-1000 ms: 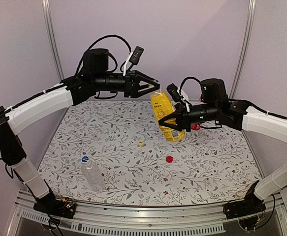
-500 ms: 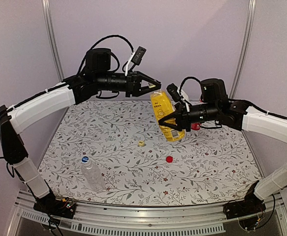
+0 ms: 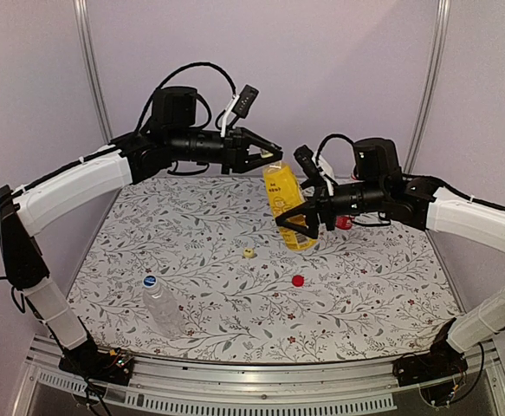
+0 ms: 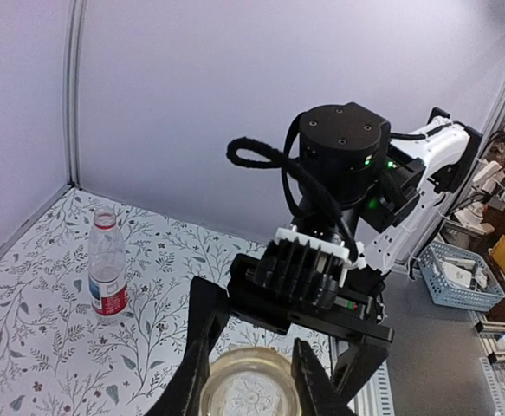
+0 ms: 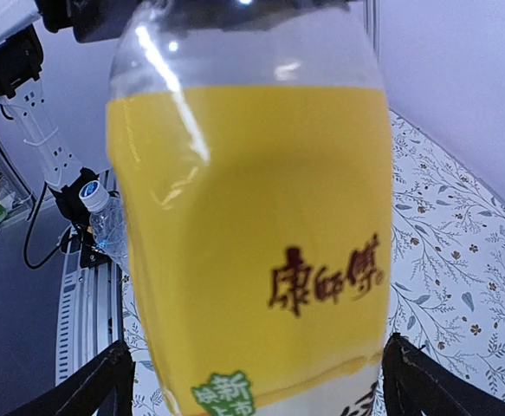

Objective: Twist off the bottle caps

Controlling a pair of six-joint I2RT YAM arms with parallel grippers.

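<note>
The bottle with a yellow label hangs tilted above the back of the table, its mouth uncapped. My left gripper is shut on its neck from the left. My right gripper stands open around its lower body, and the right fingertips stay clear of the label. A yellow cap and a red cap lie loose on the table. The clear bottle stands near the front left with its blue cap on. The red-labelled bottle stands behind my right arm.
The flower-patterned table mat ends at a metal rail in front. Purple walls close in the back and sides, with upright posts in the corners. The right arm's wrist block is close in front of the left gripper.
My left gripper has closed on the yellow bottle's neck. My right gripper has opened off the bottle's body, and the bottle has swung slightly left and lower.
</note>
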